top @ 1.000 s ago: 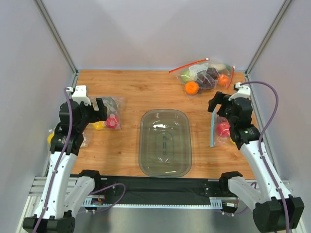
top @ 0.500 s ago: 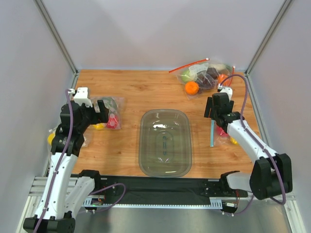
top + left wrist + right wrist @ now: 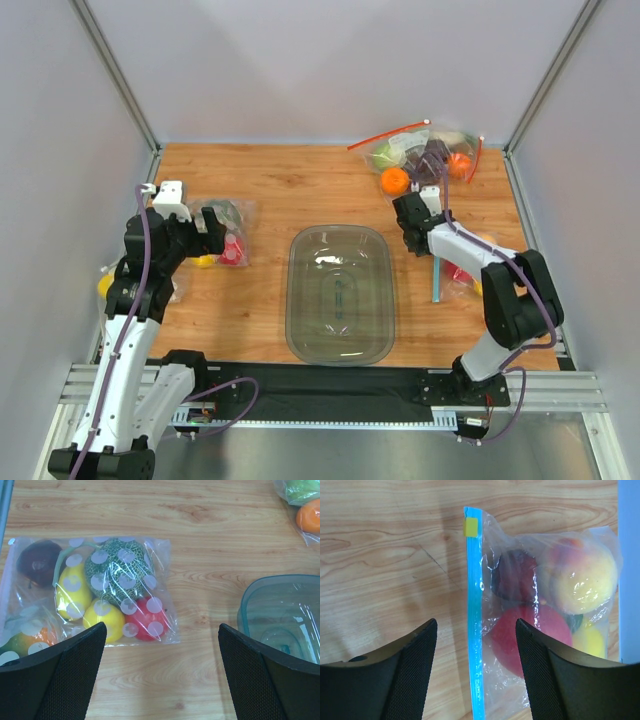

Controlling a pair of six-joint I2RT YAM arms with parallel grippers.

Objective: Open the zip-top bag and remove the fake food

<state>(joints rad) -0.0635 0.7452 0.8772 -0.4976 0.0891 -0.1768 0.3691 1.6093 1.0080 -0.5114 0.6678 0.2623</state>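
Top: set high behind the arms, looking down on the whole table (image 3: 300,180). Left wrist: close, facing down at a slant on a dotted bag (image 3: 100,585) and the tub (image 3: 252,605) edge. Right wrist: also close, straight down on the blue-strip bag (image 3: 540,595). Shared with the top view: both bags, tub

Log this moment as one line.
right gripper: open, facing zip-top bag strip | left gripper: open, facing spotted bag | fake food: inside zip-top bag, not removed
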